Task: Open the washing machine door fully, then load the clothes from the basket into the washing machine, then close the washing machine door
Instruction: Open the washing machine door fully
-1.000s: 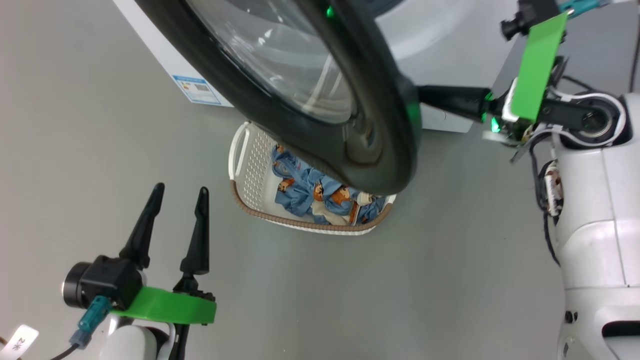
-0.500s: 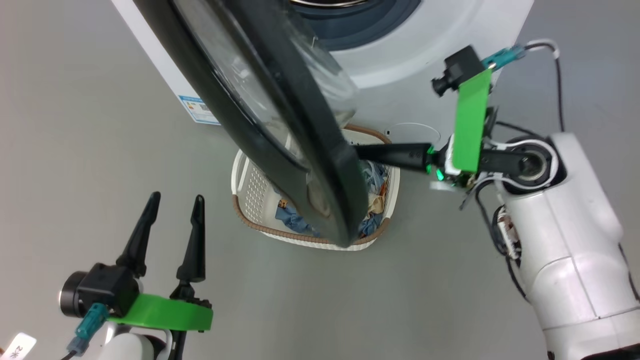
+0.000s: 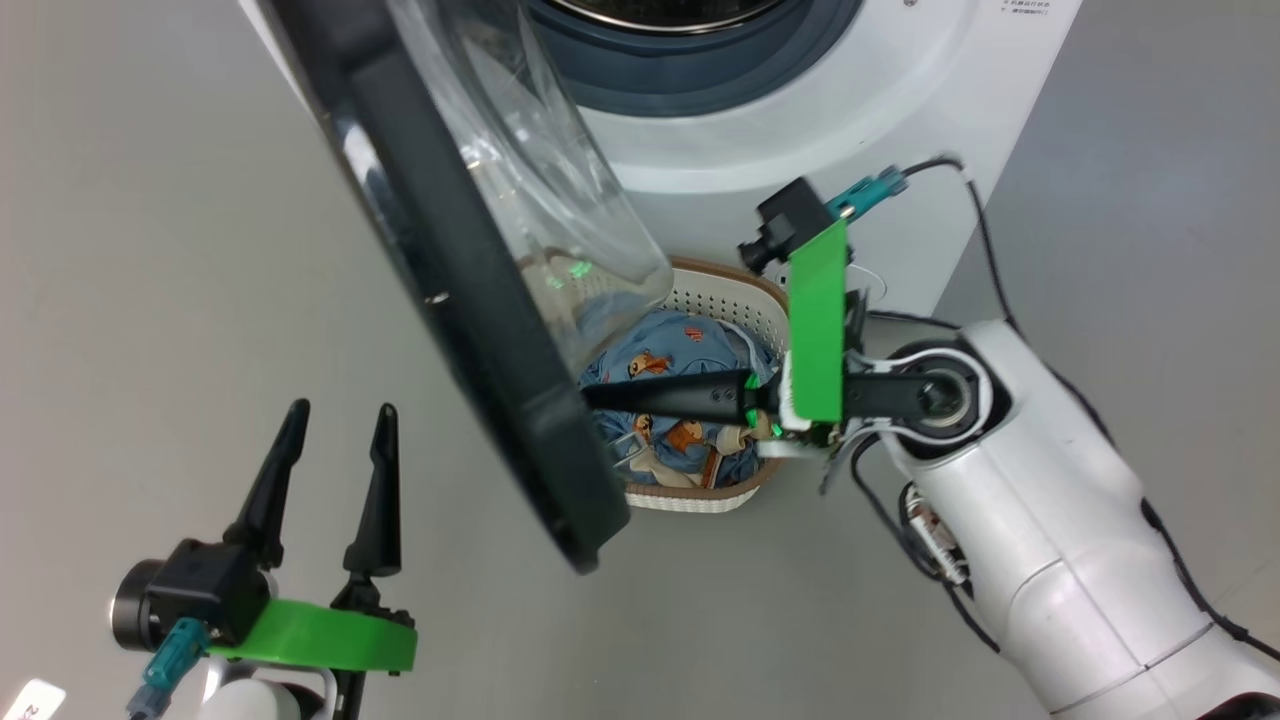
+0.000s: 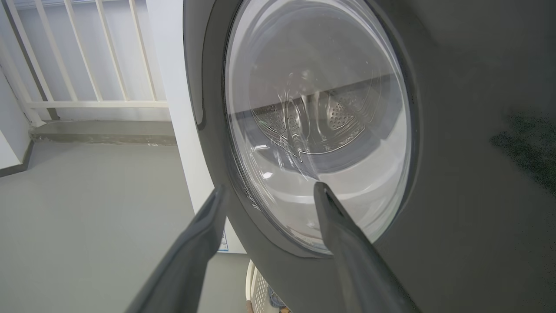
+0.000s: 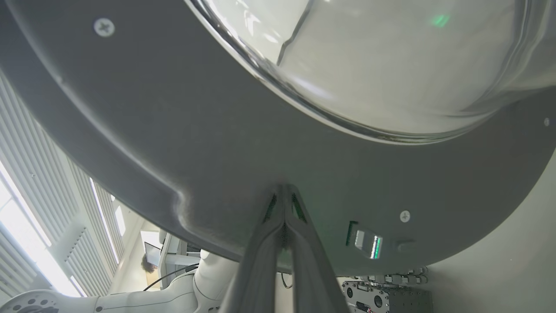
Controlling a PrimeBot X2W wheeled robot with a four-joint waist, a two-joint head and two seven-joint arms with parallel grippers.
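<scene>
Glossy black plastic rims the washing machine door (image 3: 470,330), which stands edge-on down the centre-left of the head view, swung out above the basket (image 3: 725,290). It looks rigid, hinged and slick, so pushing its inner rim should beat pinching it. The right gripper (image 3: 592,395) reaches leftward across the frame, fingers pressed together and empty, tips against that rim; the left gripper (image 3: 341,408) hangs at lower left, spread wide, holding nothing

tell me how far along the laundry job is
Done: the door stands partly open. In hand: the shut right gripper presses its tips against the door's inner rim; the left gripper hangs open, idle. Left: opening fully, moving the clothes from the basket into the washing machine, closing the door.
</scene>
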